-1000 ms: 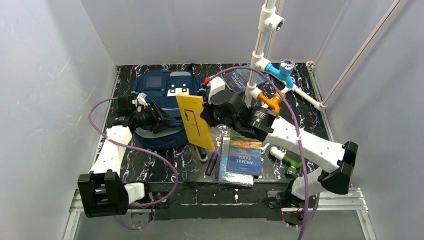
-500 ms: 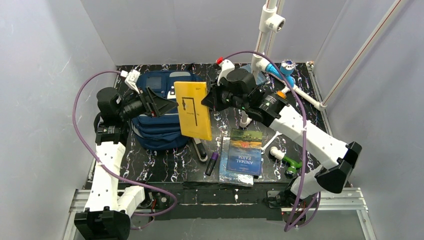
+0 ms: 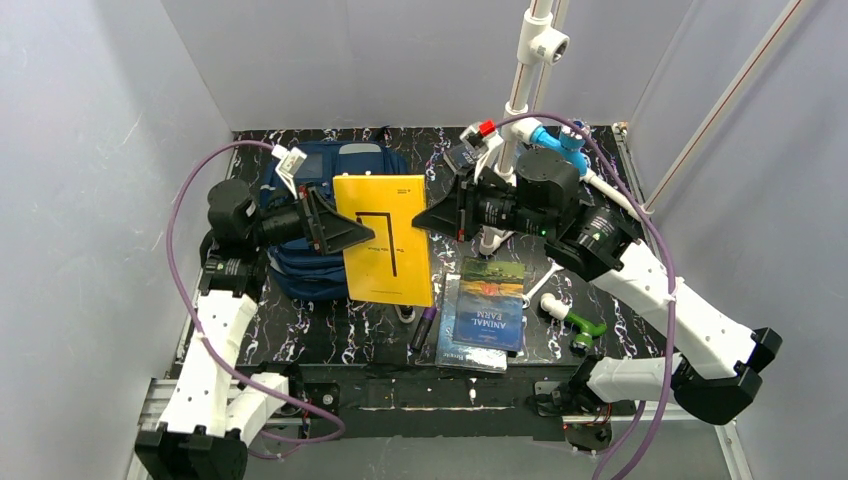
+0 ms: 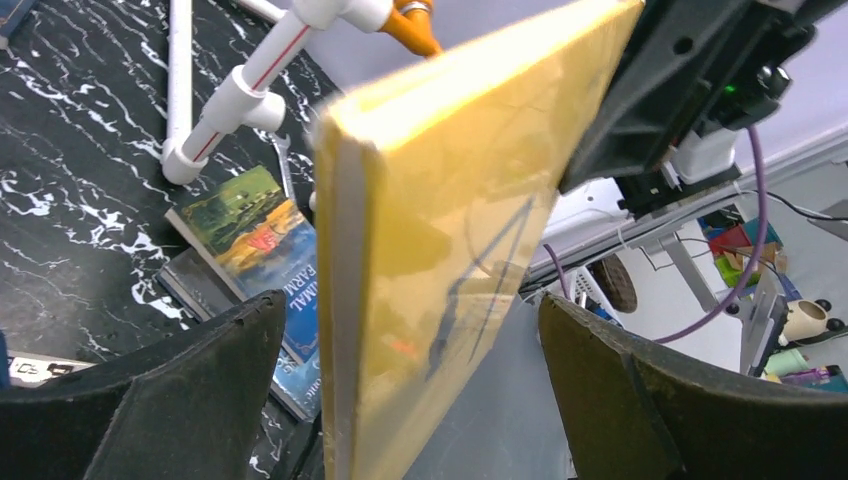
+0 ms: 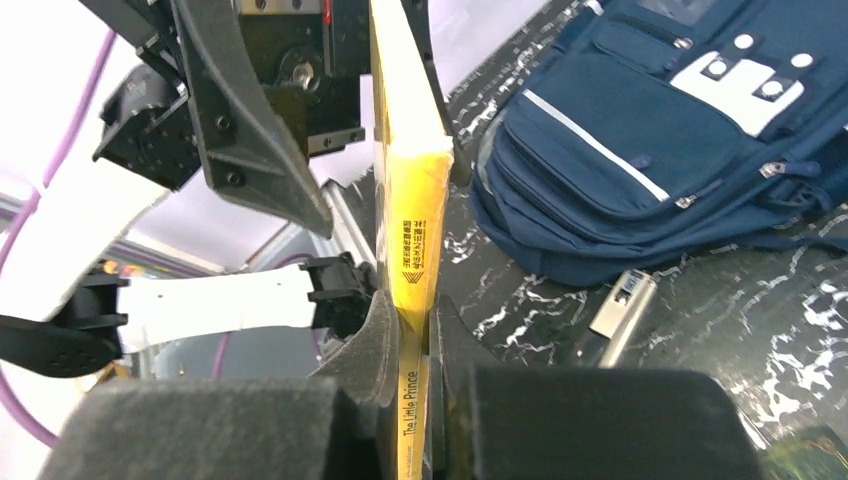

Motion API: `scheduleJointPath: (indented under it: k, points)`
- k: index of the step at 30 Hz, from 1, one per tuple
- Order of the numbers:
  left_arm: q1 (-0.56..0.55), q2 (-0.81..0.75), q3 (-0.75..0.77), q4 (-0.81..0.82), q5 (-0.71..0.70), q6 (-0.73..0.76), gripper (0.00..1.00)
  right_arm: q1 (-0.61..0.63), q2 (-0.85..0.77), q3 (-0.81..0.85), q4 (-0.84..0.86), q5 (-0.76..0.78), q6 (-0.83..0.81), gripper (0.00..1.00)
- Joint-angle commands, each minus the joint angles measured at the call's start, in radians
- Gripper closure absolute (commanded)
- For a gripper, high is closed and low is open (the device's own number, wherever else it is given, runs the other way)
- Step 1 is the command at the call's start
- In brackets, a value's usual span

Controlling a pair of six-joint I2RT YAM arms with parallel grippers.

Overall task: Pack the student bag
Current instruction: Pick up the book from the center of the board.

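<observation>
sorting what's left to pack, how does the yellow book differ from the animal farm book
The yellow book is held up in the air by the right end effector; the Animal Farm book lies flat on another book. The yellow book's cover is plain yellow with a black line; the Animal Farm book's is dark blue with a painted scene. Both are books outside the student bag.

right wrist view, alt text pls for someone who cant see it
The right hand is shut on the spine of a yellow book, seen edge-on. Beyond it the open left hand straddles the book's far edge; the navy student bag lies on the black marbled table at right.
</observation>
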Motion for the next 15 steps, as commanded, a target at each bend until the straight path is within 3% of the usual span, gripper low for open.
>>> scheduleJointPath:
  k: [1, 5, 8, 10, 13, 15]
  points:
    - [-0.027, -0.118, -0.021, 0.042, 0.033, -0.067, 0.03, -0.024, -0.050, -0.003, 0.210, -0.109, 0.056, 0.99]
    - [-0.038, -0.162, -0.055, 0.047, 0.056, -0.124, 0.03, -0.053, -0.065, -0.021, 0.279, -0.169, 0.089, 0.99]
    - [-0.047, -0.185, -0.062, 0.053, 0.058, -0.161, 0.12, -0.081, -0.058, -0.038, 0.363, -0.254, 0.154, 0.99]
    - [-0.049, -0.196, -0.046, 0.057, 0.048, -0.179, 0.23, -0.096, -0.054, -0.053, 0.423, -0.301, 0.188, 0.99]
    - [-0.049, -0.203, -0.022, 0.057, 0.031, -0.199, 0.49, -0.121, -0.052, -0.077, 0.464, -0.328, 0.219, 0.99]
    - [-0.049, -0.200, -0.012, 0.057, 0.012, -0.212, 0.55, -0.135, -0.048, -0.089, 0.487, -0.344, 0.238, 0.99]
